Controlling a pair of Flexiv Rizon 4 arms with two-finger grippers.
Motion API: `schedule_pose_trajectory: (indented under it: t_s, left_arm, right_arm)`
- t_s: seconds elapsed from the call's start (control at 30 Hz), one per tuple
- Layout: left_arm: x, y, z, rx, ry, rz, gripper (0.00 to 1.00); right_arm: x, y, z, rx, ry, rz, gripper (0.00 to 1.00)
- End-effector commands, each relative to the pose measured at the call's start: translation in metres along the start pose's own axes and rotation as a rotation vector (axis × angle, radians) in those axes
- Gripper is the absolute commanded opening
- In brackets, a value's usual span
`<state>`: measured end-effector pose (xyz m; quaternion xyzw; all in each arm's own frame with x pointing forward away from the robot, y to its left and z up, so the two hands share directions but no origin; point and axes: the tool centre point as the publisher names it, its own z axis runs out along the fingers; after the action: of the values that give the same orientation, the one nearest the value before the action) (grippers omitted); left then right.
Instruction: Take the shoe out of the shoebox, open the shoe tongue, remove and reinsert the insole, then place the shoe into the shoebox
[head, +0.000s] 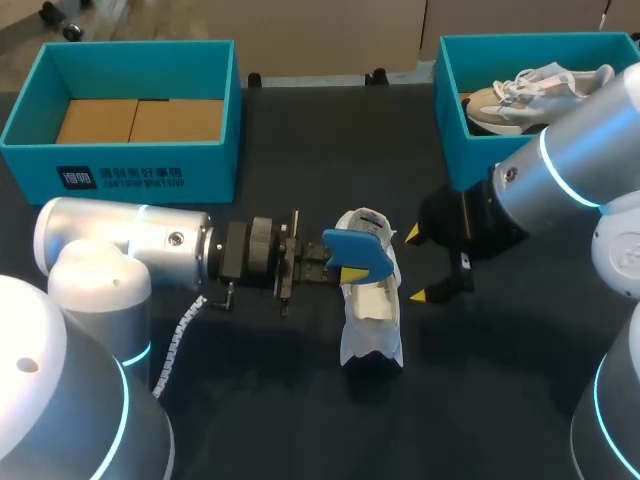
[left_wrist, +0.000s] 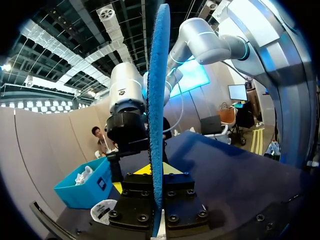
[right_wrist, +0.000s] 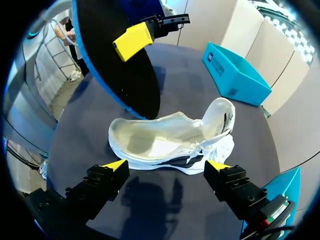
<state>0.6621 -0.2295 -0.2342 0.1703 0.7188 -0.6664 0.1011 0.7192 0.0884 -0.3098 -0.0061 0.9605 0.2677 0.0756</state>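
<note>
Now, a shoe (head: 530, 95) inside the right-hand shoebox (head: 465, 155).

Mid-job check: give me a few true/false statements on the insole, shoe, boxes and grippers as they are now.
1. The left gripper is shut on the blue insole. True.
2. The white shoe lies in a shoebox. False: it stands on the table, between the two grippers.
3. The right gripper is open and holds nothing. True.
4. The insole is seated in the shoe. False: it is held clear of the shoe.
5. The left shoebox holds a shoe. False: only cardboard shows in it; the second shoe lies in the right shoebox.
</note>
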Motion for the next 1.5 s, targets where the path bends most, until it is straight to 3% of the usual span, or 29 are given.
schedule_pose_trajectory:
  t_s: [0.03, 0.43, 1.5]
  left_arm:
    - [0.001, 0.011, 0.009, 0.011, -0.003, 0.008, 0.0]
    - [0.006, 0.026, 0.025, 0.013, -0.006, -0.039, 0.0]
    - [0.012, 0.067, 0.03, -0.05, -0.006, -0.043, 0.0]
  right_arm:
    - [0.0, 0.0, 0.001, 0.001, -0.002, 0.001, 1.0]
    - [0.0, 0.0, 0.001, 0.001, -0.002, 0.001, 1.0]
    - [0.0, 0.0, 0.001, 0.001, -0.002, 0.001, 1.0]
